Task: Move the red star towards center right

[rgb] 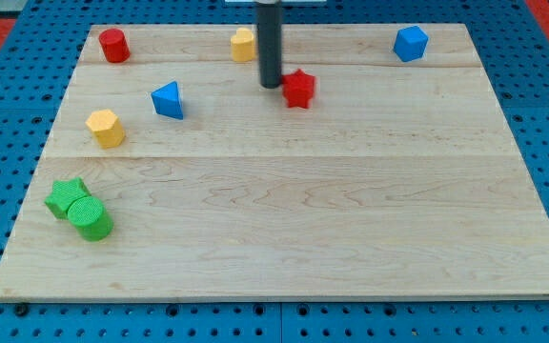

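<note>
On the wooden board [284,238], nearest to the view's bottom, a green cylinder [91,219] is seen at about 8 o'clock from the board's centre. It is touching a green star-like block [64,195] just behind it. Further up, at about 9 o'clock, a yellow hexagonal block [105,127] is found. Beyond it, a blue triangular block [168,99] is placed at about 10 o'clock.

The red star [299,88] is located at about 12 o'clock, in the upper middle of the board. My tip [271,86] is seen just at the star's 9 o'clock side, very close or touching; which one cannot be told. The rod has no jaws and nothing is held by it.

Farthest away, a red cylinder [113,45] is placed at 10 o'clock, a yellow block [243,45] is partly hidden behind the rod, and a blue block [410,43] is at 2 o'clock.
</note>
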Robot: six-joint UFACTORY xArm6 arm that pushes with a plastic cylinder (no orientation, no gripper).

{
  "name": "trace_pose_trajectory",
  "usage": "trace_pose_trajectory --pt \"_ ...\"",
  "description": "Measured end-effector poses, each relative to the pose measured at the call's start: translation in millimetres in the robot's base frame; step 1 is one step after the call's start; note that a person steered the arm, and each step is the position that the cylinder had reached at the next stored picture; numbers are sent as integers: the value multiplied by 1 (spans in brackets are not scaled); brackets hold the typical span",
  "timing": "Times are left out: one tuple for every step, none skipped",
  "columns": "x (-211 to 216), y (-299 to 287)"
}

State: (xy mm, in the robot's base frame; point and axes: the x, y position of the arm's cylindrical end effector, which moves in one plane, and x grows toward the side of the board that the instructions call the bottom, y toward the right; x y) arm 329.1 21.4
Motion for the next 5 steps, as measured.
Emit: trace_pose_trajectory --pt "34 86" --pt "43 112" --pt "1 81" --pt "20 158" --pt "32 182"
